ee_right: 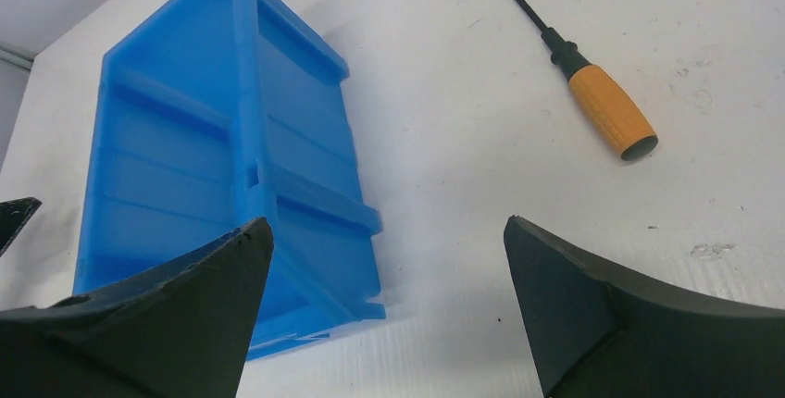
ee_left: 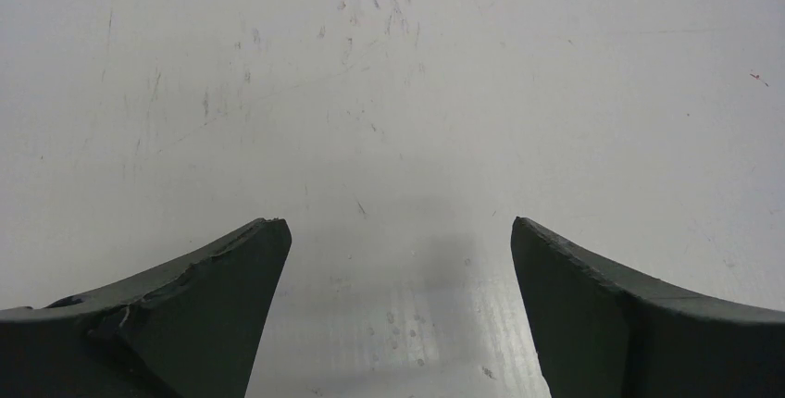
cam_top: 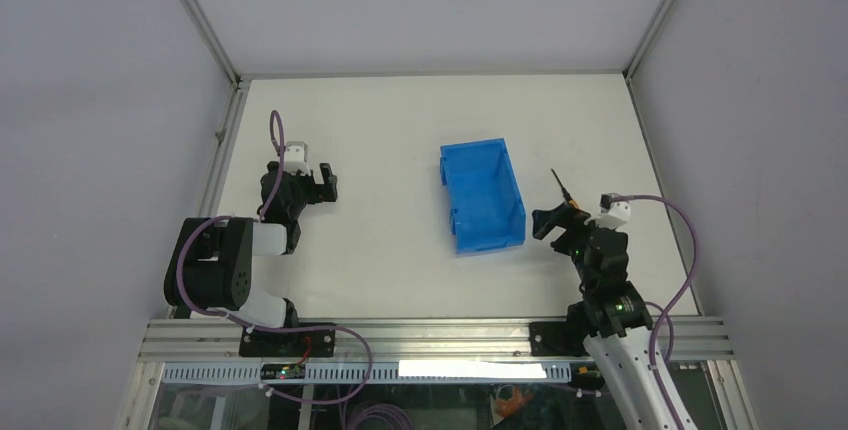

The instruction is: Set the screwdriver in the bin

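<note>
orange handle gives the light, stiff screwdriver (ee_right: 576, 67) its best hold, i'd judge; right tool (ee_right: 386, 230) gapes empty, left tool (ee_left: 398, 231) too.

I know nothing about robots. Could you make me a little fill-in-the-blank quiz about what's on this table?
1. The small screwdriver with a thin black shaft has a stubby handle coloured ____.
2. It lies on the white table, outside the bright ____ rectangular plastic bin.
3. Seen from above, the screwdriver is on the bin's ____ side.
4. The left end effector and right end effector are both ____, holding nothing.
Missing words: orange; blue; right; open.
</note>
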Controlling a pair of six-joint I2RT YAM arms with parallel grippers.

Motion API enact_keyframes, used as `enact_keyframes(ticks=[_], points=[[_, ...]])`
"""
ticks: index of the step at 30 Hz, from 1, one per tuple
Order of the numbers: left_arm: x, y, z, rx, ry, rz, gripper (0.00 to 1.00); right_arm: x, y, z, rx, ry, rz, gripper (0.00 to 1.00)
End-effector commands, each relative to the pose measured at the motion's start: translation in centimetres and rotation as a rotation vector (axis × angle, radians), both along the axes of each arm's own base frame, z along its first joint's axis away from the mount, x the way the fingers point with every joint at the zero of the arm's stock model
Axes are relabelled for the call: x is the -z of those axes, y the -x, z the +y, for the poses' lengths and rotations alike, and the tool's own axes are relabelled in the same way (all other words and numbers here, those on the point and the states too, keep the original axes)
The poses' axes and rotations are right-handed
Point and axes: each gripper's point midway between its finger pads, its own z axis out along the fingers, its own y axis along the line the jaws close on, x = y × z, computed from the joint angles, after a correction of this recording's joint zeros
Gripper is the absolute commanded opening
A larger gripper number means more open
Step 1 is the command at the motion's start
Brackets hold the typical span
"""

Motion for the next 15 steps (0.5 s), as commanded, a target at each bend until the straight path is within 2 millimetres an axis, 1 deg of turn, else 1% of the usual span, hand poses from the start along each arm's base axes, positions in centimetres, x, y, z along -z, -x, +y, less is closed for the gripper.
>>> enact_keyframes(ticks=[1, 4, 5, 10, 13, 14, 15], points=[[-2.3, -1.4, 0.0, 0.004, 0.014, -0.088, 0.99, -3.8, -1.2, -0.5, 0.059, -0.036, -0.089, 0.99], [-2.4, -1.4, 0.0, 0.004, 0.014, -0.09, 0.99, -5.8, -1.5, -0.7, 0.061, -0.022, -0.126, 0.99], [-2.4, -1.4, 0.0, 0.004, 0.014, -0.09, 0.99, -6.1, -1.5, -0.7, 0.056, -0.012, -0.13, 0.99], [-2.4, -1.4, 0.0, 0.004, 0.014, -0.089, 0.99, -9.9, -1.4, -0.1, -0.004, 0.031, -0.217, 0.99], [-2.4, -1.4, 0.0, 0.004, 0.014, -0.09, 0.99, -12.6, -1.4, 0.0, -0.042, 0.089, -0.255, 0.99], [-2.4, -1.4, 0.0, 0.004, 0.014, -0.089, 0.99, -14.3, -1.4, -0.5, -0.023, 0.12, -0.265, 0.99], [-2.4, -1.4, 0.0, 0.004, 0.014, -0.091, 0.99, -15.3, -1.6, -1.1, -0.001, 0.161, -0.242, 0.99]])
